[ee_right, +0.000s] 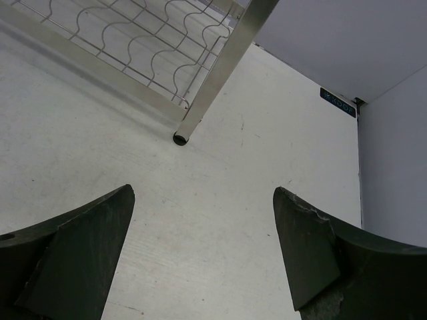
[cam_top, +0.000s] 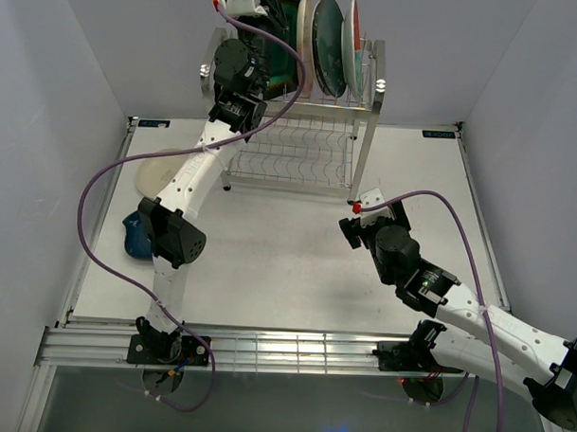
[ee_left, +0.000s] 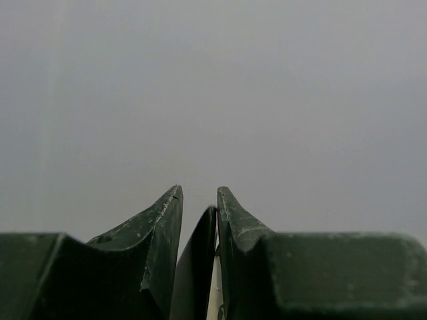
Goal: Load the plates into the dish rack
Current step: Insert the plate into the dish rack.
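The dish rack (cam_top: 300, 150) stands at the back of the table. On its top tier stand the square green plate (cam_top: 293, 41), a dark teal plate (cam_top: 328, 47) and a red-rimmed plate (cam_top: 352, 38). My left gripper (cam_top: 274, 12) is up at the rack's top left, opening around the green plate's rim. In the left wrist view a dark plate edge (ee_left: 197, 267) stands between the parted fingers. A cream plate (cam_top: 155, 173) and a dark blue plate (cam_top: 134, 237) lie on the table at the left. My right gripper (cam_top: 357, 212) is open and empty over the table.
In the right wrist view, the rack's front right leg (ee_right: 203, 100) and wavy lower shelf (ee_right: 133, 33) lie just ahead of the open gripper (ee_right: 203, 193). Grey walls close in the table (cam_top: 296, 264) on three sides. The left arm partly covers the blue plate.
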Available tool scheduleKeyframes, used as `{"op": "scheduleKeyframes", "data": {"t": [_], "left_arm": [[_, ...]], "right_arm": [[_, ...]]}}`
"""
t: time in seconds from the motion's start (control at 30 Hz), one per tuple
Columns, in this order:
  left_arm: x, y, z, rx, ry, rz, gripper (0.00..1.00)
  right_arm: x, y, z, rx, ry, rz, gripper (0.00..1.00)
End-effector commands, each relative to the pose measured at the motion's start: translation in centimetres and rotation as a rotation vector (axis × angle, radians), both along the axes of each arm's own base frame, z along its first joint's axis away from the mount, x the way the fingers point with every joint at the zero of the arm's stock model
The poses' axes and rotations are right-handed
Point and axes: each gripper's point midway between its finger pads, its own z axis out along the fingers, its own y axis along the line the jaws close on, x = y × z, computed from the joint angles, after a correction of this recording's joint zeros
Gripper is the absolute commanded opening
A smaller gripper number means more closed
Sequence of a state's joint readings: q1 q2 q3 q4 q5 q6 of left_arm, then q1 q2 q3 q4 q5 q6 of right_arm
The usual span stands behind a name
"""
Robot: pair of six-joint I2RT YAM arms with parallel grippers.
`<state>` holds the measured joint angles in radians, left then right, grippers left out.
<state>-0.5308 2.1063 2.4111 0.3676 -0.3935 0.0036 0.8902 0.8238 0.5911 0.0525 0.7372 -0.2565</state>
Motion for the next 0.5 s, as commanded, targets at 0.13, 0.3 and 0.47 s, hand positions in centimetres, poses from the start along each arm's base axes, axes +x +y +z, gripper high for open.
{"op": "scheduleKeyframes", "data": {"t": [0.13,0.3,0.47], "left_arm": [[3.1,0.3,-5.1,0.036,0.144,0.001,0.38],[3.6,0.8,-6.5,0.026,0.182,-0.022,0.34],[3.9,0.7,-7.2,0.032,0.201,-0.029,0.31]], "right_arm": [[0.1,-0.1,1.4,0.058,-0.031,-0.015,0.9],[0.1,-0.2,1.5,0.061,-0.032,-0.016,0.9],[0.1,-0.2,1.5,0.062,-0.033,-0.016,0.9]]}}
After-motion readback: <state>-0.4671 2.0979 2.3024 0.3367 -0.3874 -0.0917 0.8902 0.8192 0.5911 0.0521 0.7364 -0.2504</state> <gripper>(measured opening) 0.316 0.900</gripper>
